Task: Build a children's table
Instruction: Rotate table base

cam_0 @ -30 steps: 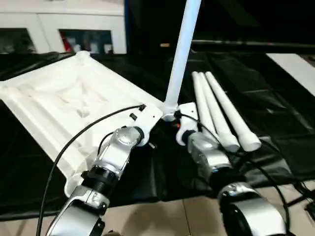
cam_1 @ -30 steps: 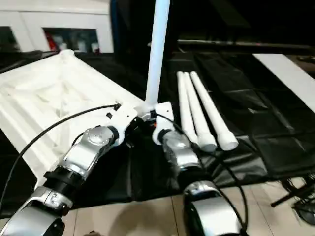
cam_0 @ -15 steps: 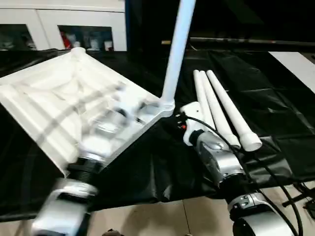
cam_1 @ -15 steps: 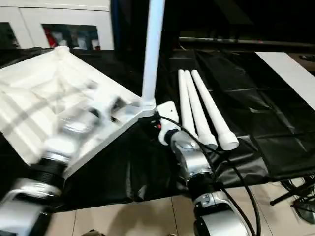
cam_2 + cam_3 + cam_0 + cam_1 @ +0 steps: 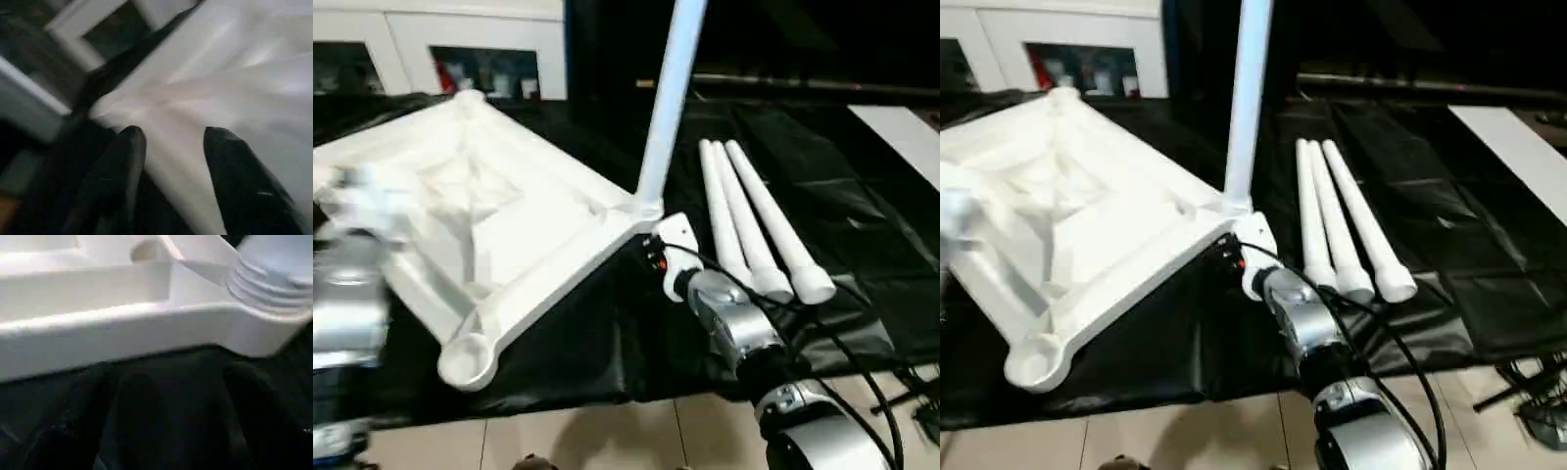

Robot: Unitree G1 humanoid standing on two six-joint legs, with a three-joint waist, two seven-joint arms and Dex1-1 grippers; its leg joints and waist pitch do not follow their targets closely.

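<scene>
With one leg [image 5: 668, 98] standing upright in the tabletop's [image 5: 460, 225] corner socket, the children's table lies ribbed side up on the black worktop [image 5: 862, 225], lying flat. Left to right: the left gripper [image 5: 171, 147] moves over the tabletop's pale ribs near its left edge, jaws apart with nothing between them; in the head views that arm [image 5: 347, 304] is a blur at the left border. An empty socket [image 5: 467, 358] sits at the near corner, close to the worktop's front edge. The right gripper [image 5: 171, 396] waits just beside the socket that carries the leg, low against the cloth and facing the tabletop's side wall, jaws wide apart and holding nothing. Three spare legs [image 5: 754, 220] lie side by side to its right, flared ends toward the robot.

The step in hand appears to be drawing the left gripper away before the next leg is fetched. Done well, that means the left jaws clearing the ribs and rim, so the panel does not rock or slide, while the right arm swings clear of the upright leg.

Room is tight between that leg and the spare three; the worktop lies open beyond the legs to the right. The near socket overhangs little cloth, so any drag toward the front risks tipping it off.
</scene>
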